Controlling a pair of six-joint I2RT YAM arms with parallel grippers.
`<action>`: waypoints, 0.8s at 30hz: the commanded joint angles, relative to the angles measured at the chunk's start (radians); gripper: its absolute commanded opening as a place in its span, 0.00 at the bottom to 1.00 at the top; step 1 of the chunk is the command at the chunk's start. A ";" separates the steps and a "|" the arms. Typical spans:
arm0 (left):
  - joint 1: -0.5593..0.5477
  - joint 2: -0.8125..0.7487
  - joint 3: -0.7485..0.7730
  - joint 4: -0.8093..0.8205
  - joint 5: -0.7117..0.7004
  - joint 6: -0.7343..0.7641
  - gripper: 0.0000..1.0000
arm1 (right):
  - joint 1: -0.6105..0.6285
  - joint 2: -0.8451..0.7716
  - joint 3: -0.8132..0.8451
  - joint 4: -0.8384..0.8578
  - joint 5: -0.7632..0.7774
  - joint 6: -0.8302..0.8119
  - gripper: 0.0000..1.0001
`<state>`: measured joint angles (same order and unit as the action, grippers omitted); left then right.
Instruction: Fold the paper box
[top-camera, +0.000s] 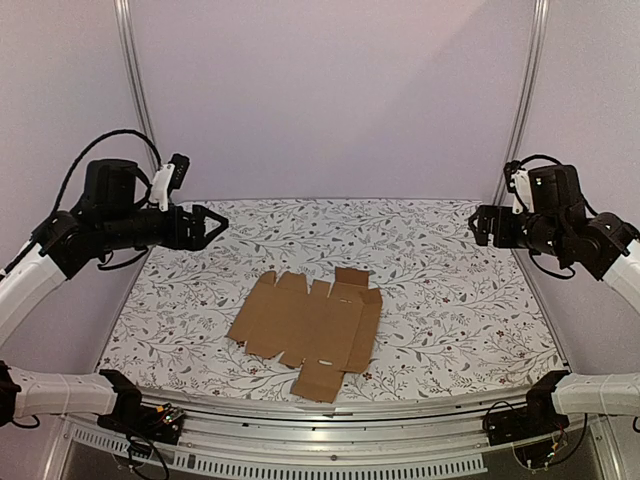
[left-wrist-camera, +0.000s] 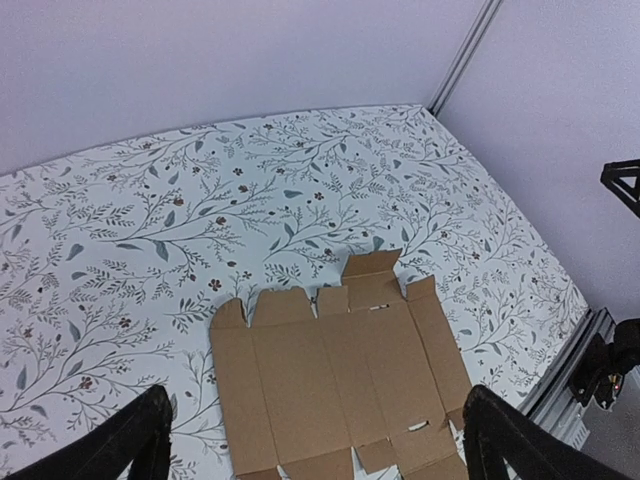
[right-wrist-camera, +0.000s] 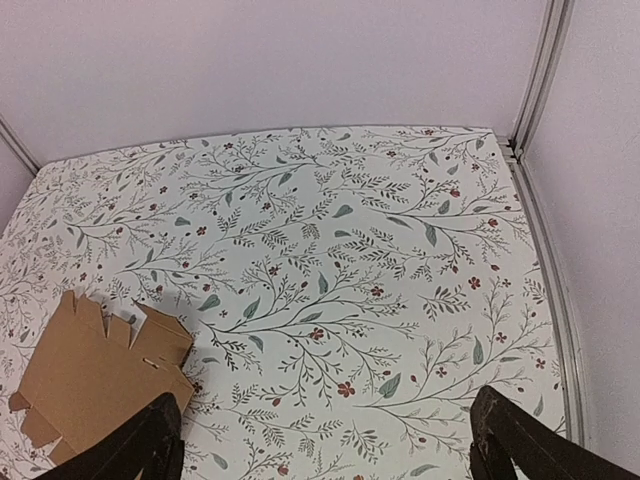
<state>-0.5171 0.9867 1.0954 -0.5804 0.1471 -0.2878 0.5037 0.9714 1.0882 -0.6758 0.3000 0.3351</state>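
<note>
The paper box (top-camera: 308, 329) is a flat brown die-cut cardboard sheet with flaps, tabs and slots, lying unfolded on the flowered table near its front middle. The left wrist view shows the same sheet (left-wrist-camera: 340, 375) directly below and between that gripper's fingers. In the right wrist view only a corner of the sheet (right-wrist-camera: 90, 370) appears at the lower left. My left gripper (top-camera: 214, 224) hangs high above the table's left side, open and empty. At the right my right gripper (top-camera: 476, 224) is also raised, open, holding nothing.
The table wears a white cloth with a leaf and flower print (top-camera: 450, 300). Metal frame posts (top-camera: 527, 90) rise at the back corners against pale walls. A metal rail (top-camera: 330, 410) runs along the front edge, where the arm bases (top-camera: 135, 405) sit.
</note>
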 joint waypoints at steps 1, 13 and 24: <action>-0.034 -0.009 -0.032 -0.005 -0.038 0.011 0.99 | 0.004 0.030 0.025 -0.039 -0.030 0.028 0.99; -0.091 0.041 -0.028 -0.069 -0.130 -0.064 0.99 | 0.023 0.052 -0.078 0.058 -0.282 0.111 0.99; -0.102 -0.016 -0.195 -0.015 -0.202 -0.176 1.00 | 0.193 0.148 -0.228 0.219 -0.330 0.314 0.97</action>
<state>-0.6029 1.0050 0.9527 -0.6121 -0.0280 -0.4114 0.6849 1.0801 0.9398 -0.5617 0.0483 0.5217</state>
